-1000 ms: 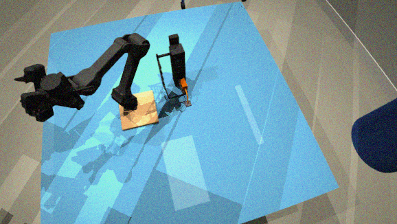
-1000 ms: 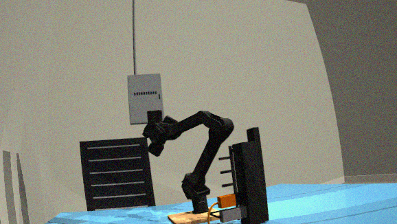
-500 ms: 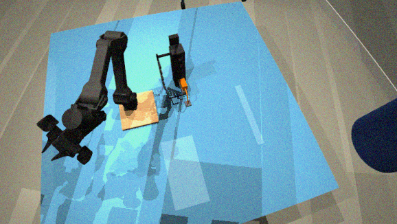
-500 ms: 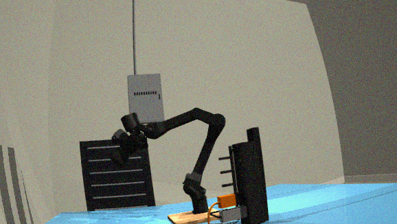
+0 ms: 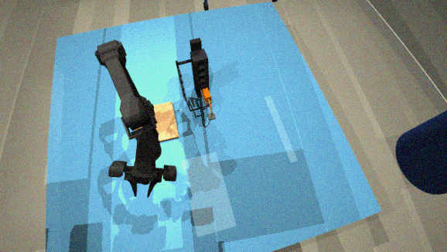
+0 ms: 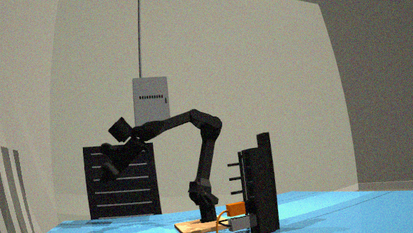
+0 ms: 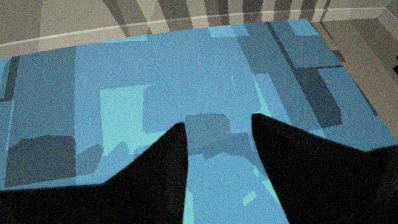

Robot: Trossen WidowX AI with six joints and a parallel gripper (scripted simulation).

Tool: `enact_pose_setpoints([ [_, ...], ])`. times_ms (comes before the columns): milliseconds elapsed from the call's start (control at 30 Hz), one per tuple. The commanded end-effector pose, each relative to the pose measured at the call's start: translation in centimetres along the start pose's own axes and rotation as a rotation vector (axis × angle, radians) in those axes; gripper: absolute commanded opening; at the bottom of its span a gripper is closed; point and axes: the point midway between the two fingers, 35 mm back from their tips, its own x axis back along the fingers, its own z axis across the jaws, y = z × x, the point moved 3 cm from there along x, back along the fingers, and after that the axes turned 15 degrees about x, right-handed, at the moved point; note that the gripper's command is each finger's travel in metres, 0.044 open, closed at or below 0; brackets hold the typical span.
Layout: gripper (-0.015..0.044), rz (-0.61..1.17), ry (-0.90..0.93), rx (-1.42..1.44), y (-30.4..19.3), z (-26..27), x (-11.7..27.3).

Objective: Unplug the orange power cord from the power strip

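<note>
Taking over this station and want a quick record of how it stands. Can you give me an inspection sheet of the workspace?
Surface: blue mat over a striped floor; a wooden base plate under the arm.
Job's things: orange plug seated in the upright black power strip, low on the strip; not yet unplugged.
Clutter: a grey plug below the orange one; nothing else seen.
Claw: claw partly open, holding nothing, over bare mat and well away from the strip.
Cables: orange cord curves down from the plug to the mat.
Surroundings: pale wall with a grey panel, a dark slatted cabinet, and a dark blue object at the edge.
</note>
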Motion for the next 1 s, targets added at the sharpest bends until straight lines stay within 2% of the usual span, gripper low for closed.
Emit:
enact_pose_setpoints([
  [0,0.0160,0.031,0.180,-0.011,0.1,5.4,1.6],
  [233,0.0160,0.172,0.484,0.000,-1.8,15.1,7.2],
  [433,0.0160,0.374,0.645,0.045,-5.8,21.3,13.8],
  [600,0.0160,0.559,0.687,0.110,-10.4,24.2,19.7],
  [767,0.0160,0.720,0.645,0.187,-15.4,24.9,25.3],
  [967,0.0160,0.738,0.634,0.197,-16.0,24.8,26.0],
])
